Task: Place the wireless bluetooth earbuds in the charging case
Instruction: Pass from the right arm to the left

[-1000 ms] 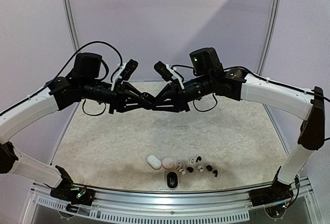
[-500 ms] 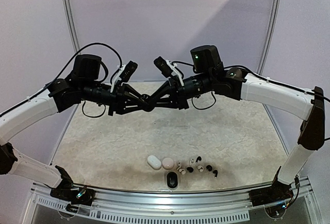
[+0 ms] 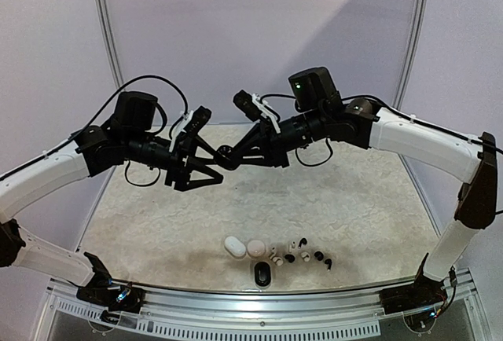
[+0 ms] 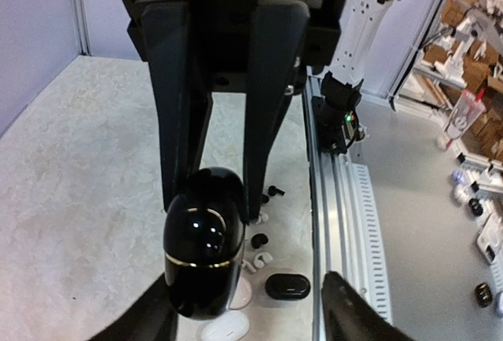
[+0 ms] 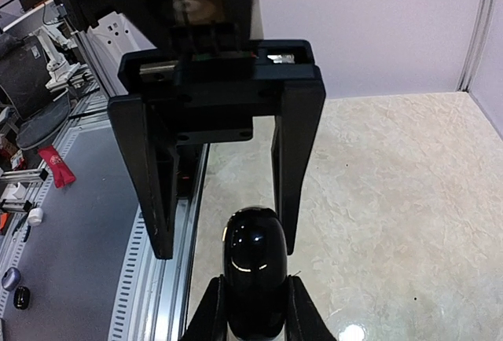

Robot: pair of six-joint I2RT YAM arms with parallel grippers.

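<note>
The right fingers [image 5: 208,317] are clamped tight on a shiny black egg-shaped charging case [image 5: 255,266]. They hold it up in the air above the middle of the worktop. The case is smooth and round like a pebble. Lights shine back off it, and a thin gold line runs around it. It looks closed. The left fingers [image 4: 346,309] are spread wide apart with the case between them, and they are not gripping it. The case sits close to one of them, and I cannot tell if that one brushes it. Both pairs of fingers are long, flat and black, made of dull plastic, and they point at each other. The pale, speckled, stone-look worktop [image 3: 354,199] lies below them. The tiny earbuds [image 3: 305,256] sit on it in a loose bunch at the near edge, a little right of the middle. Some are white and some are shiny black, and each is much smaller than the cases. They lie bare on the worktop, not in any case. Just left of them are a white oval case [image 3: 234,247] and a pale pink round case [image 3: 256,248], side by side. A little nearer sits a flat black oval case [image 3: 262,276], close to the silver metal rail [image 3: 259,298] along the near edge. I cannot tell if anything is inside any of the cases.
</note>
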